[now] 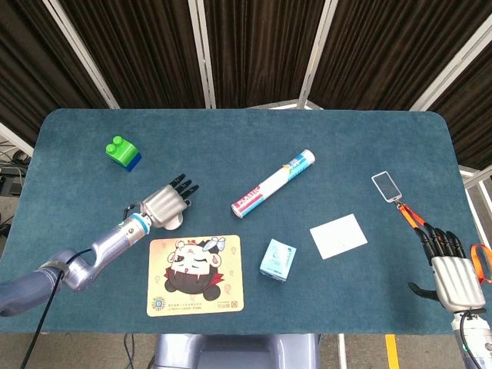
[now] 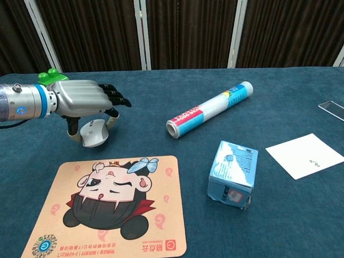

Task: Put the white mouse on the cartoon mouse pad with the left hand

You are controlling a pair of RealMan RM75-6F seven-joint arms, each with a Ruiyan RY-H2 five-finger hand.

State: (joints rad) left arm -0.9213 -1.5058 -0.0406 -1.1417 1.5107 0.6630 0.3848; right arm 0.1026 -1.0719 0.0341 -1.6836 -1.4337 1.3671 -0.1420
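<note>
The white mouse (image 2: 93, 134) sits under my left hand (image 2: 86, 100), which grips it from above with the thumb on one side and fingers on the other. It is just beyond the far edge of the cartoon mouse pad (image 2: 110, 207). In the head view the left hand (image 1: 167, 204) covers most of the mouse (image 1: 172, 224), close to the pad's (image 1: 194, 274) upper left corner. My right hand (image 1: 452, 270) hovers above the table's near right corner, fingers straight and apart, holding nothing.
A green and blue block (image 1: 122, 151) lies behind the left hand. A printed roll (image 1: 274, 184) lies mid-table, a light blue box (image 1: 277, 260) stands right of the pad, then a white sheet (image 1: 338, 235) and a badge with an orange lanyard (image 1: 386, 185).
</note>
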